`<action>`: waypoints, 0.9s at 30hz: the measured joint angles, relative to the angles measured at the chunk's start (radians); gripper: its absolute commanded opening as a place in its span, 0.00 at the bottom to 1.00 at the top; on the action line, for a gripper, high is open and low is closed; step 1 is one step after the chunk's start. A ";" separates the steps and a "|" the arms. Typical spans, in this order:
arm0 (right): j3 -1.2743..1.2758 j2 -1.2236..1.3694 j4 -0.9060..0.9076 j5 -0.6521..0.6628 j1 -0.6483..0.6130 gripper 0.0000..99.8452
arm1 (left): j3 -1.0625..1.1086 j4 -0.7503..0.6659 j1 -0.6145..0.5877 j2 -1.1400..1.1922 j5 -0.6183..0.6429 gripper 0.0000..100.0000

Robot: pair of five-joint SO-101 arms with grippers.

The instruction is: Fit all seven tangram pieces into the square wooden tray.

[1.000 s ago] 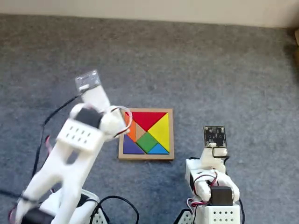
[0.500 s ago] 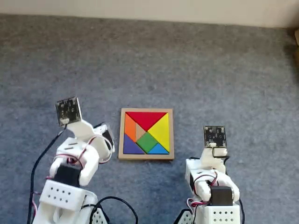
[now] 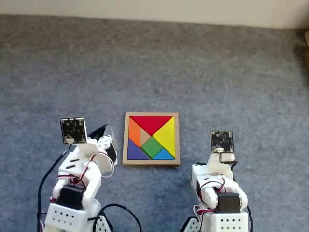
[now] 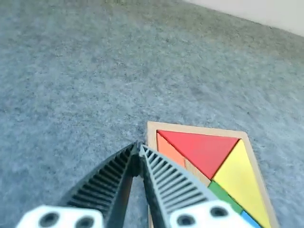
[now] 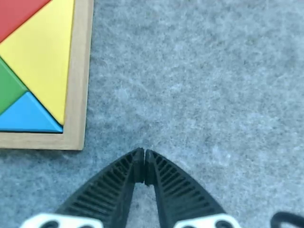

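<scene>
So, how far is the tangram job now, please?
It looks finished. Done: the wooden tray holds seven pieces lying flat: red, yellow, orange, tan, green, purple and blue. In hand: nothing. The left gripper and right gripper are both shut and empty, over the carpet beside the tray. Left: probably nothing, since all seven are seated.

The setting appears to be an indoor robotics bench or hobby lab. Grey short-pile carpet (image 3: 217,72) covers the work surface, and a pale wall (image 3: 193,8) runs along its far edge. A small white left arm (image 3: 77,179) and right arm (image 3: 219,195), both with loose wiring, stand side by side.
</scene>
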 measured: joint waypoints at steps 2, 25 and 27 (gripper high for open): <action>0.000 0.000 0.000 0.000 0.000 0.02 | 0.031 -0.037 0.000 0.000 -0.015 0.01; 0.000 0.000 0.000 0.000 0.000 0.02 | 0.041 0.292 0.000 0.000 -0.120 0.01; 0.000 0.000 0.000 0.000 0.000 0.02 | 0.041 0.318 0.000 0.000 -0.120 0.01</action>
